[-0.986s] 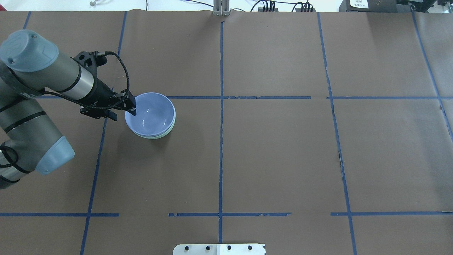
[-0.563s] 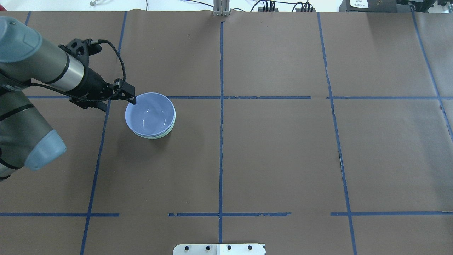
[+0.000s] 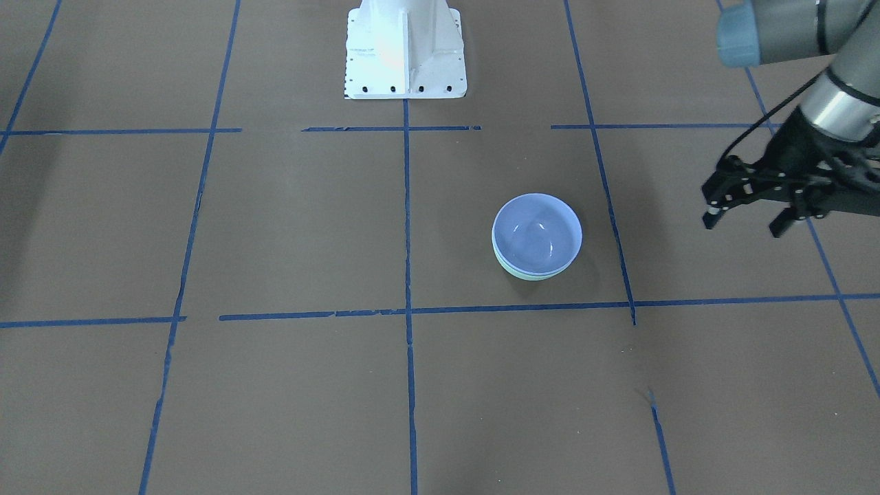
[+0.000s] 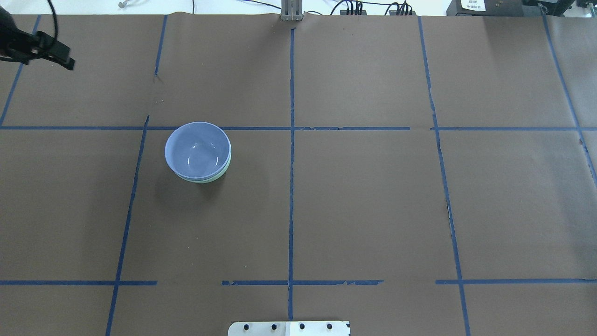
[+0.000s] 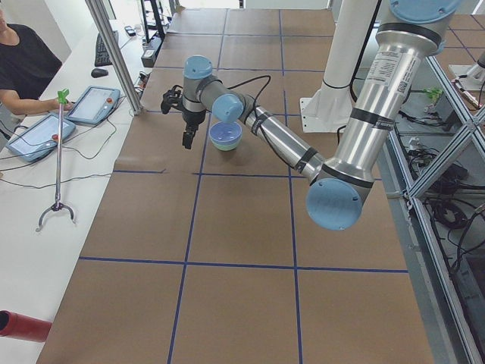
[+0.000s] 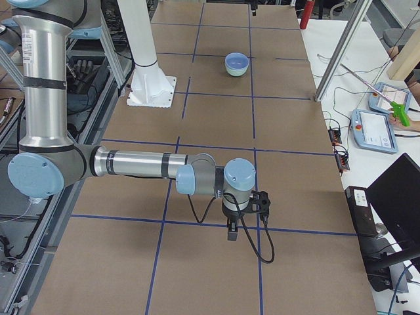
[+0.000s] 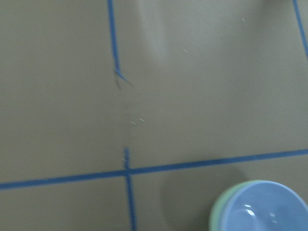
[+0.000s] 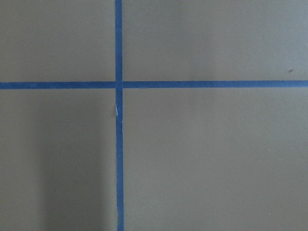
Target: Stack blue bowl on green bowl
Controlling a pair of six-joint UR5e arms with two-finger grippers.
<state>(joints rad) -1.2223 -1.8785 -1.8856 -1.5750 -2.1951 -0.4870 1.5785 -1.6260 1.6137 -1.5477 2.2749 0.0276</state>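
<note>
- Brown paper covers the whole bench (image 4: 373,210), and blue tape lines (image 4: 291,186) divide it into large squares.
- The left arm (image 5: 364,114) reaches toward the bench corner on the robot's left, at the operators' side. The right arm (image 6: 131,164) stretches low over the right end, far from the bowls.
- The blue bowl (image 4: 197,148) sits inside the green bowl (image 4: 205,180), in the left half of the bench and well away from every edge. Only a thin green rim shows under it.
- Both bowls stand upright with the mouth up. They are round, so there is no long axis to speak of, and the blue one does not look tilted.
- The left gripper (image 3: 742,227) hangs well apart from the bowls, with its jaws spread and nothing between them.
- The right gripper (image 6: 231,231) shows in a side view, with its jaws wide open and nothing between them.
- I judge the stacking as done. Nothing seems left, except perhaps to park the arms.
</note>
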